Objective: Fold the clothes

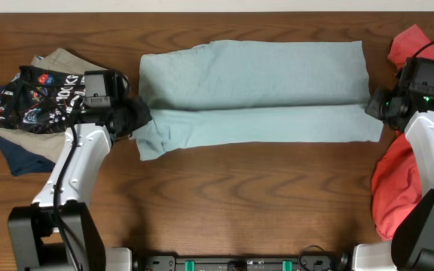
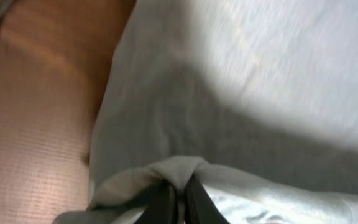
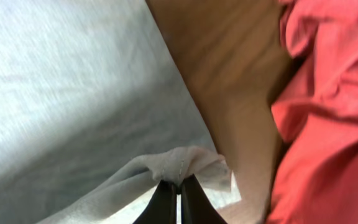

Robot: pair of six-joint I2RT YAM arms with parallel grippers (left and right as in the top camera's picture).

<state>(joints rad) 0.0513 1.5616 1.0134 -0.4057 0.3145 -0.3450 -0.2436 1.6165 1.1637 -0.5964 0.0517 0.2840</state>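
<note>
Light-blue garment (image 1: 255,83) lies stretched side to side across the middle of the wooden table (image 1: 239,211). A long crease runs along it, with a narrower band of cloth on the near side. I hold it at both ends.

My left gripper (image 1: 136,117) sits at the garment's left end. In the left wrist view, its two dark fingers are pressed together on a bunched ridge of the fabric, which is gathered into a small peak there. My right gripper (image 1: 373,105) sits at the right end, near the crease. In the right wrist view, its fingers are likewise closed tight on a puckered corner of the same cloth, lifted slightly off the wood.

A red garment (image 1: 398,181) lies crumpled along the table's right edge, just beside my right arm. A strip of bare wood separates it from the blue cloth.

At far left, close to the blue garment's left end, sits a small pile: black patterned shorts (image 1: 40,98) on top of a tan piece (image 1: 62,59) and a navy piece (image 1: 13,154). My left wrist housing overlaps the pile's right side in the overhead view.
</note>
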